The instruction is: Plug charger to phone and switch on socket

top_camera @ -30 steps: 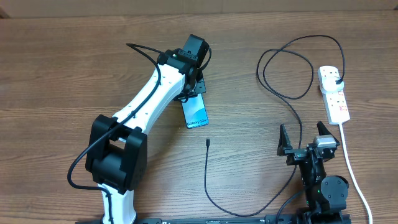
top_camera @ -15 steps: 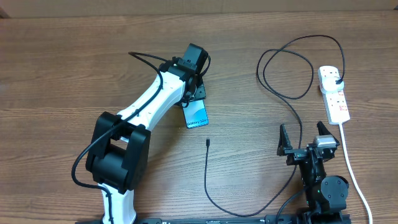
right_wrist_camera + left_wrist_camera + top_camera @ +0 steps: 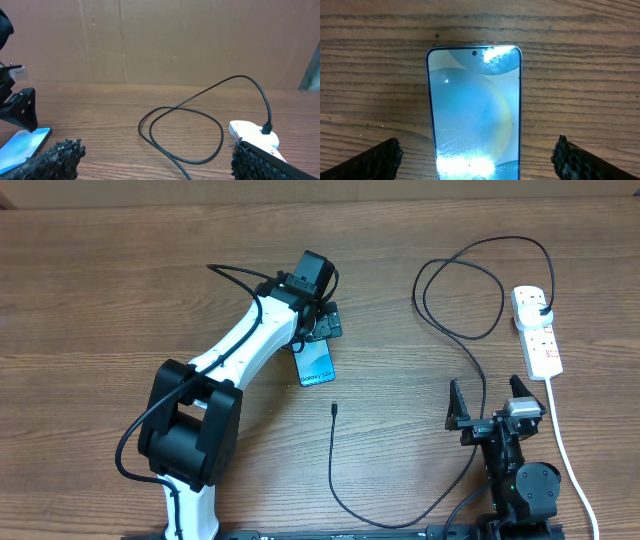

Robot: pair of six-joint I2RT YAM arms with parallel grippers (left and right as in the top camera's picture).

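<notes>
Phone [image 3: 475, 110] flat on wooden table [image 3: 370, 75]; cardboard wall [image 3: 150, 40] behind.

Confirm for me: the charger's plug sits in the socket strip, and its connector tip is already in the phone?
Not quite. The plug does sit in the socket, but the overhead view shows the charger's connector tip lying on the table, apart from the phone.

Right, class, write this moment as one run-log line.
left gripper open over phone | right gripper open, empty | charger tip unplugged, apart from phone | charger plug in socket
</notes>
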